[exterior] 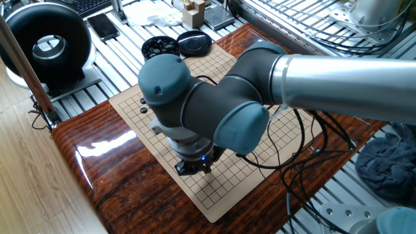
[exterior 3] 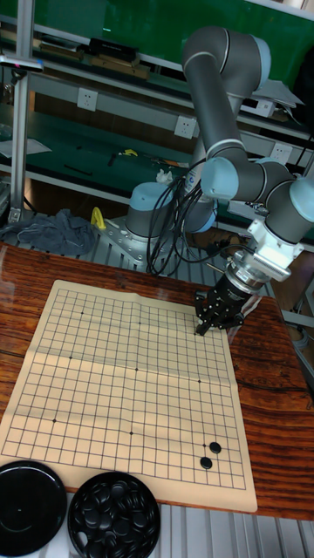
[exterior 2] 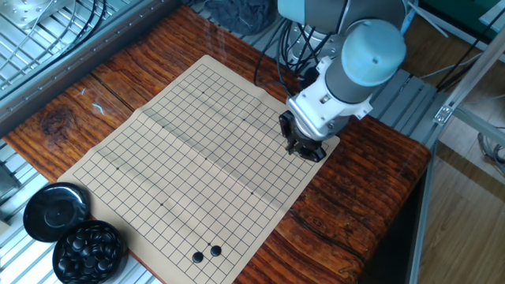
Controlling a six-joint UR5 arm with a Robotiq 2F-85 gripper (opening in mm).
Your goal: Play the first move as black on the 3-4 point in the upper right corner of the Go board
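The tan Go board (exterior: pixel 218 62) (exterior 2: pixel 181 142) (exterior 3: pixel 113 375) lies on the wooden table. My gripper (exterior: pixel 194 168) (exterior 2: pixel 304 147) (exterior 3: pixel 209 327) hangs low over the board's corner, which is the upper right one in the tall view. Its dark fingers stand close together and point down at the grid. They hide the crossings beneath them, the 3-4 point among them. No stone shows between the fingers. Two black stones (exterior 2: pixel 206 254) (exterior 3: pixel 210 455) (exterior: pixel 143 106) lie side by side near the opposite end of that board edge.
A black bowl full of stones (exterior: pixel 159 47) (exterior 2: pixel 88 248) (exterior 3: pixel 113 519) and its lid (exterior: pixel 194 42) (exterior 2: pixel 55 210) (exterior 3: pixel 30 506) stand just off the board. Cables (exterior: pixel 312 162) trail behind the arm. A round black device (exterior: pixel 45 45) sits beyond the table.
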